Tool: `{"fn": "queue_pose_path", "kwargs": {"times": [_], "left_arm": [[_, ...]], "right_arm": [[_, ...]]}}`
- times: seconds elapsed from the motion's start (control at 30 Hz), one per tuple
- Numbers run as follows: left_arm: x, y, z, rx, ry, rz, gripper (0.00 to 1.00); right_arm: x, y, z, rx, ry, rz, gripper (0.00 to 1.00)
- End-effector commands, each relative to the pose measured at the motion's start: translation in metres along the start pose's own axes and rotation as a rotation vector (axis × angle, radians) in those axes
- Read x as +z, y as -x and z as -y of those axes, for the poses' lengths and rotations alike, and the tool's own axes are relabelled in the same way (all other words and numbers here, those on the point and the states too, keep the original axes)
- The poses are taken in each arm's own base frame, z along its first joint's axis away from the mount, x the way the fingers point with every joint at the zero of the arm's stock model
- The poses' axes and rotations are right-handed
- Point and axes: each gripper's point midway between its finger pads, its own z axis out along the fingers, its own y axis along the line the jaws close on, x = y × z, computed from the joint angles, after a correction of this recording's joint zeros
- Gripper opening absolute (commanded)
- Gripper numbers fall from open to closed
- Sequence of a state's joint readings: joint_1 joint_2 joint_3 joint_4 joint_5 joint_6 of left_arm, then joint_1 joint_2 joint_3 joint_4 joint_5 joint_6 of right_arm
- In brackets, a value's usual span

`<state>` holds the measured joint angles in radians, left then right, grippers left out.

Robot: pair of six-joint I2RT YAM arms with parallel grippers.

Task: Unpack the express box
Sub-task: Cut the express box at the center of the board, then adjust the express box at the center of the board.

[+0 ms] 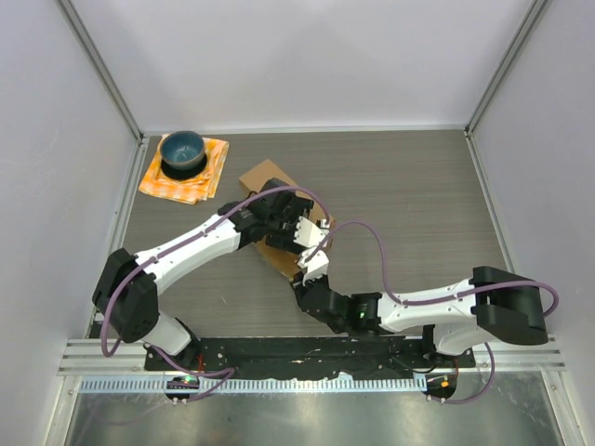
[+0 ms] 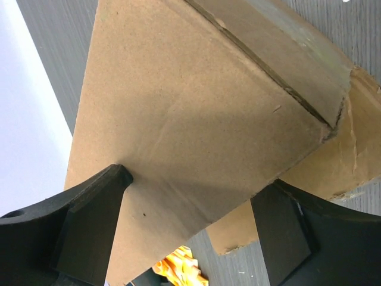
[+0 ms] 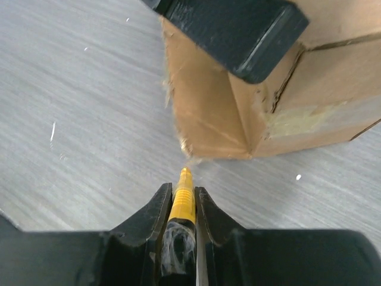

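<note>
The express box (image 1: 261,177), a brown cardboard carton, lies turned at an angle in the middle of the table. My left gripper (image 1: 294,221) sits over it, jaws wide and open, astride the box (image 2: 196,101). One of the left fingers (image 2: 89,226) lies along a box edge; whether the other finger touches the box I cannot tell. My right gripper (image 3: 183,192) is shut on a yellow cutter (image 3: 182,199), whose tip points at the box's (image 3: 214,107) frayed lower corner, a short way off. A left finger (image 3: 238,30) rests against that box's side.
A blue bowl (image 1: 182,151) stands on a folded orange cloth (image 1: 212,172) at the back left. Grey walls with metal posts close in the table on three sides. An open flap (image 2: 333,173) hangs off the box.
</note>
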<state>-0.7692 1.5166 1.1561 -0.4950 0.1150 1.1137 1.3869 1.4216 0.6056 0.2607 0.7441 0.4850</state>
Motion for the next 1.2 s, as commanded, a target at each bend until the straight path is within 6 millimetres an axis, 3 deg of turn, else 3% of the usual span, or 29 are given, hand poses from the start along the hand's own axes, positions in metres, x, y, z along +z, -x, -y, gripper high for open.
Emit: {"fn": "queue_pose_path", "kwargs": {"times": [0.0, 0.1, 0.23, 0.33, 0.43, 0.5, 0.6, 0.63, 0.67, 0.7, 0.73, 0.8, 0.83, 0.93, 1.03, 1.13, 1.17], "left_arm": [[0.014, 0.019, 0.105, -0.203, -0.376, 0.073, 0.86], [0.013, 0.02, 0.105, -0.205, -0.371, 0.074, 0.87], [0.01, 0.024, 0.1, -0.216, -0.342, 0.073, 0.88], [0.005, 0.031, 0.082, -0.221, -0.256, 0.064, 0.92], [-0.011, 0.046, 0.055, -0.288, -0.169, 0.073, 0.99], [-0.031, 0.058, 0.028, -0.362, -0.108, 0.078, 1.0], [-0.065, 0.065, -0.009, -0.483, -0.059, 0.086, 1.0], [-0.072, 0.056, -0.02, -0.526, -0.044, 0.06, 1.0], [-0.094, 0.055, -0.036, -0.565, -0.03, 0.035, 1.0], [-0.099, 0.045, -0.044, -0.61, -0.023, -0.008, 1.0], [-0.1, 0.02, -0.053, -0.683, -0.029, -0.056, 1.0], [-0.118, -0.002, -0.075, -0.761, 0.025, -0.053, 1.0], [-0.131, -0.029, -0.091, -0.841, 0.116, -0.057, 1.0], [-0.127, -0.084, -0.111, -0.875, 0.296, -0.085, 1.0], [-0.098, -0.116, -0.107, -0.838, 0.361, -0.092, 1.0], [-0.078, -0.145, -0.118, -0.835, 0.442, -0.118, 1.0], [-0.062, -0.16, -0.116, -0.859, 0.436, -0.147, 1.0]], "right_arm": [[-0.045, -0.127, 0.023, -0.181, 0.108, -0.514, 0.01], [-0.046, -0.125, 0.021, -0.163, 0.117, -0.5, 0.01], [-0.04, -0.103, 0.018, -0.171, 0.111, -0.431, 0.01], [-0.037, -0.073, 0.016, -0.191, 0.1, -0.362, 0.01], [-0.037, -0.028, 0.021, -0.134, 0.088, -0.251, 0.01], [-0.043, -0.001, 0.027, -0.092, 0.075, -0.184, 0.01], [-0.051, 0.024, 0.032, -0.041, 0.076, -0.111, 0.01], [-0.053, 0.03, 0.034, -0.027, 0.067, -0.094, 0.01], [-0.056, 0.038, 0.034, -0.01, 0.072, -0.073, 0.01], [-0.059, 0.049, 0.032, 0.006, 0.079, -0.047, 0.01], [-0.064, 0.061, 0.033, 0.028, 0.084, -0.014, 0.01], [-0.068, 0.08, 0.032, 0.045, 0.091, 0.033, 0.01], [-0.071, 0.088, 0.032, 0.056, 0.094, 0.057, 0.01], [-0.072, 0.105, 0.03, 0.06, 0.089, 0.095, 0.01], [-0.068, 0.115, 0.027, 0.078, 0.087, 0.127, 0.01], [-0.054, 0.109, 0.033, 0.094, 0.06, 0.105, 0.01], [-0.049, 0.104, 0.035, 0.096, 0.049, 0.093, 0.01]]}}
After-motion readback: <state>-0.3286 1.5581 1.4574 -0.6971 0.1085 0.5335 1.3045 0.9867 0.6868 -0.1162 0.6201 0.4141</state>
